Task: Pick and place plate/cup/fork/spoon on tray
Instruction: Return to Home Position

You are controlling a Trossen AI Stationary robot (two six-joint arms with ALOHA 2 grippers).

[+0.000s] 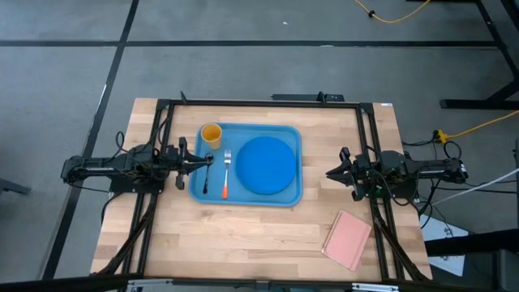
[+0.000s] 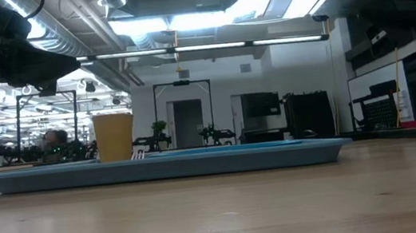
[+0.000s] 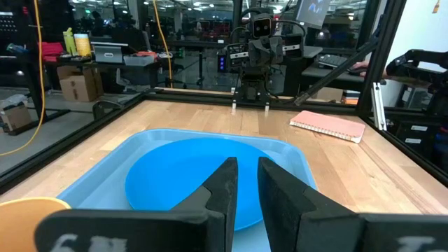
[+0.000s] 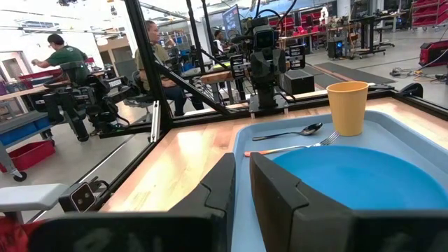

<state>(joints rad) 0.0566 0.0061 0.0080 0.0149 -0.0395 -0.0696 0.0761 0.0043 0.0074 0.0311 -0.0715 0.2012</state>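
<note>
Overhead view of a wooden table with a light blue tray lying at the centre of the frame. A deep blue plate fills the right half of the tray. Left of the plate, a fork with an orange handle tip lies lengthwise, tines toward the top of the frame. Further left lies a dark spoon, roughly parallel to the fork. A yellow-orange cup stands upright in the tray's upper left corner.

The left gripper sits at the tray's left edge, above the spoon; its fingers stand a narrow gap apart with nothing between them. The right gripper sits to the right of the tray, apart from it, its jaws likewise slightly parted and pinching nothing. A pink book lies at the lower right of the table.
</note>
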